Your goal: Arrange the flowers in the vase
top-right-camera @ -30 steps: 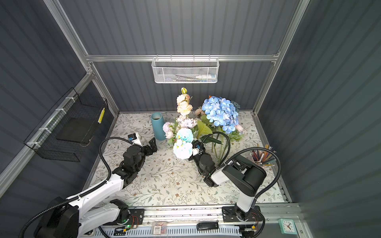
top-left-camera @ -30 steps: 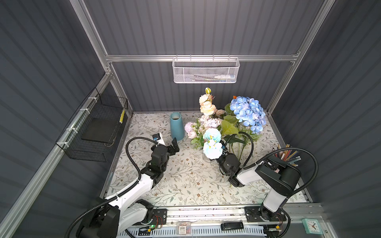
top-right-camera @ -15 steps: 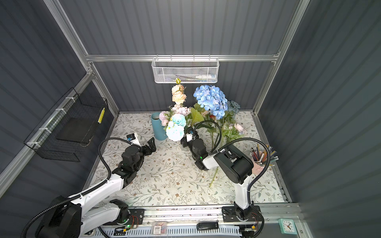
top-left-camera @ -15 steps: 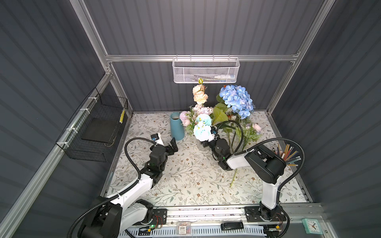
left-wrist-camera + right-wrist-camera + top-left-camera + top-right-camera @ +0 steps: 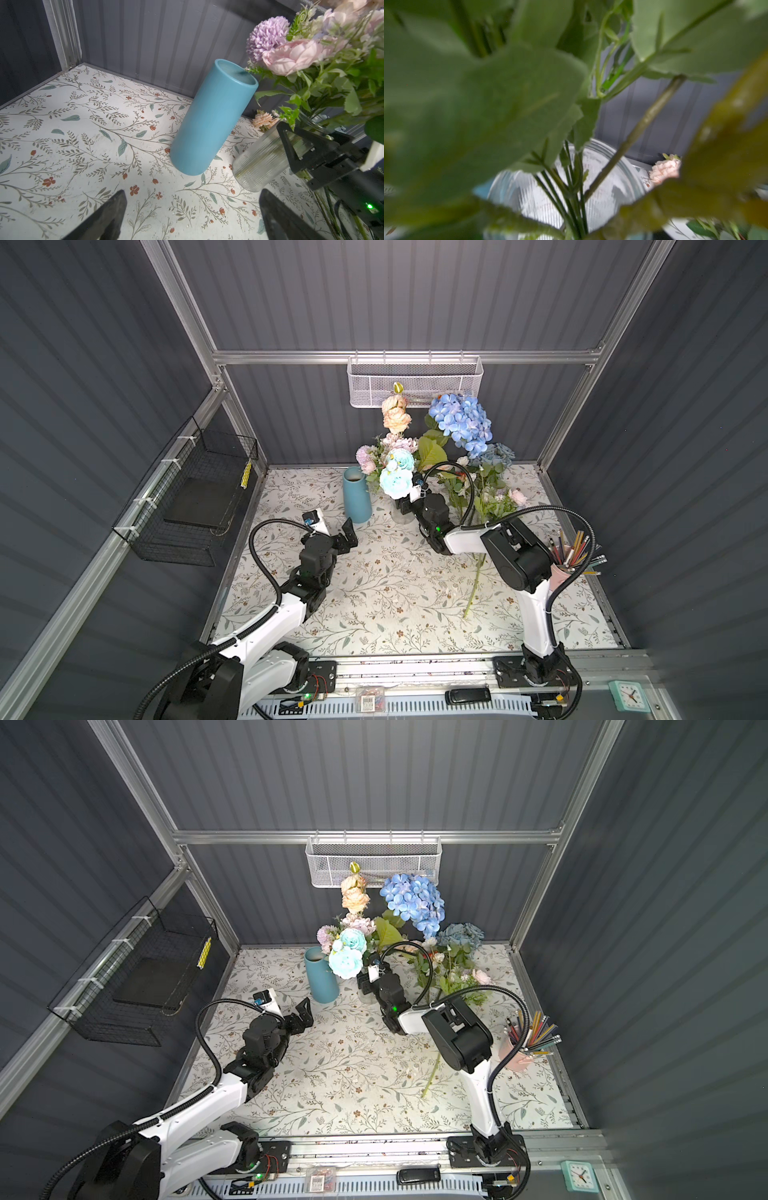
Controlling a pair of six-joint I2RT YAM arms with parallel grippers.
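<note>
Flowers (image 5: 430,452), the tall artificial bunch of blue hydrangea, peach, lilac and pale-blue roses on green stems, have just travelled. A second ago I had them nearer the middle of the desk (image 5: 374,593); now they stand further left and further back, touching or almost touching the rim of the blue ceramic cylinder vase (image 5: 356,497).

They moved upright and as one. The right wrist view shows their stems running down into the clear ribbed glass vase (image 5: 255,164), so I judge that the vase was shifted with the bunch in it.

The right claw (image 5: 404,506) is about half closed, with one finger lying along the side of the glass. I read that as a grip on the glass, though the far finger is hidden.

The left claw (image 5: 345,536) has hardly stirred. It gapes wide and empty, facing the blue cylinder from the near side.

With my right arm swung left, a spray of loose blooms on a long green stem (image 5: 473,593) now shows on the right of the desk.

For the task, most of the stems look to be in place, and that spray has yet to go in.
</note>
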